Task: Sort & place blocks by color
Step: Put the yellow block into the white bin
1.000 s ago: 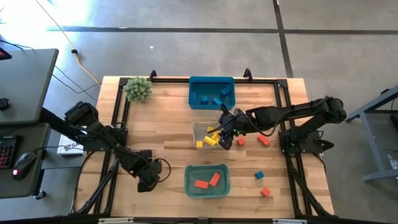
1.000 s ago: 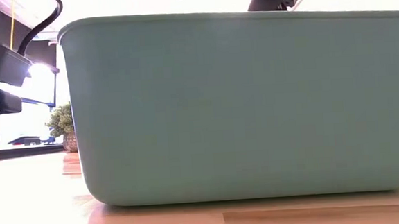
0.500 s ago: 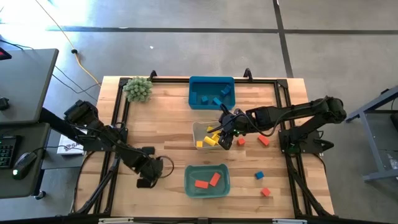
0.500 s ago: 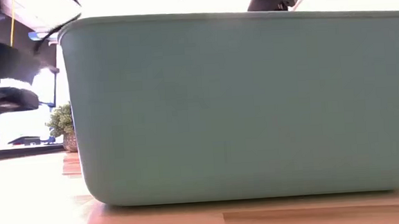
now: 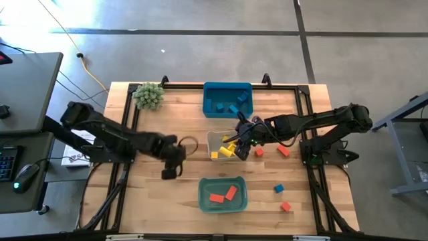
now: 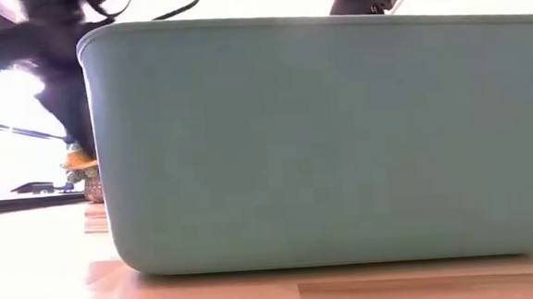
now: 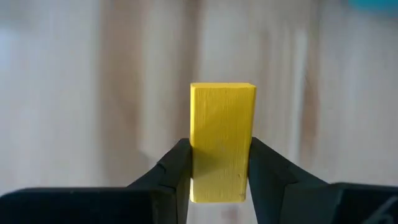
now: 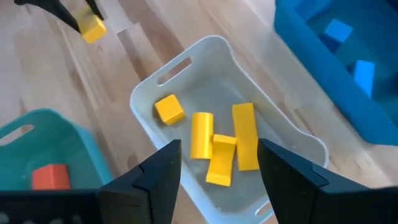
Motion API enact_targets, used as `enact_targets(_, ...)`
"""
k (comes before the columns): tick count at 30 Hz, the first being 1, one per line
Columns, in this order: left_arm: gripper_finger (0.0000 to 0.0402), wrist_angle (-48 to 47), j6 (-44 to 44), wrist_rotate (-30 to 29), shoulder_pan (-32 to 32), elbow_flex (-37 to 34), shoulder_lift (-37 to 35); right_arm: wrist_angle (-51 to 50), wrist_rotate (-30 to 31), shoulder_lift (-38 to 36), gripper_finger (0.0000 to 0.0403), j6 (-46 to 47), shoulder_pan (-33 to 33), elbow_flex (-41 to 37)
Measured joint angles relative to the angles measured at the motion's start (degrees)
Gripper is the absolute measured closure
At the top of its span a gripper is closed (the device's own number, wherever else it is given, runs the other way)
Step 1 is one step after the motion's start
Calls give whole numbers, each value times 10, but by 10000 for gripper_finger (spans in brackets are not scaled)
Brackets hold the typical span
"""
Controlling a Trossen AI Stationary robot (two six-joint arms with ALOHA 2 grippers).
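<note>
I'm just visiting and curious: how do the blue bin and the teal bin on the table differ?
The blue bin sits at the table's far edge by the spiky plant ball; the teal bin sits near the front edge. The blue bin is a deeper blue and holds blue blocks; the teal bin is paler and holds two red blocks. Both are open, rectangular and each holds one colour.
</note>
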Motion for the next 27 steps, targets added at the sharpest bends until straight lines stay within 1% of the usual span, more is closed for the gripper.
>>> enact_targets(4, 306, 5, 68, -21, 57, 41, -11, -8, 11, 0, 207, 17, 0, 0)
enact_targets(7, 306, 11, 123, -21, 100, 77, -13, -19, 12, 0, 207, 38, 0, 0)
enact_targets(11, 306, 52, 191, -14, 149, 118, -13, -42, 14, 0, 207, 84, -1, 0)
enact_targets(16, 306, 120, 246, 46, 204, 145, -13, -80, 30, 0, 207, 168, -1, 0)
enact_targets(19, 306, 159, 269, 81, 230, 147, -8, -103, 34, 0, 207, 221, -1, 0)
enact_targets(22, 306, 180, 286, 104, 252, 147, 4, -129, 34, 0, 207, 279, -1, 0)
enact_targets(24, 306, 189, 291, 122, 262, 147, 15, -147, 31, 0, 207, 321, -1, 0)
enact_targets(27, 306, 218, 291, 158, 271, 148, 36, -171, 9, 0, 207, 380, 4, 0)
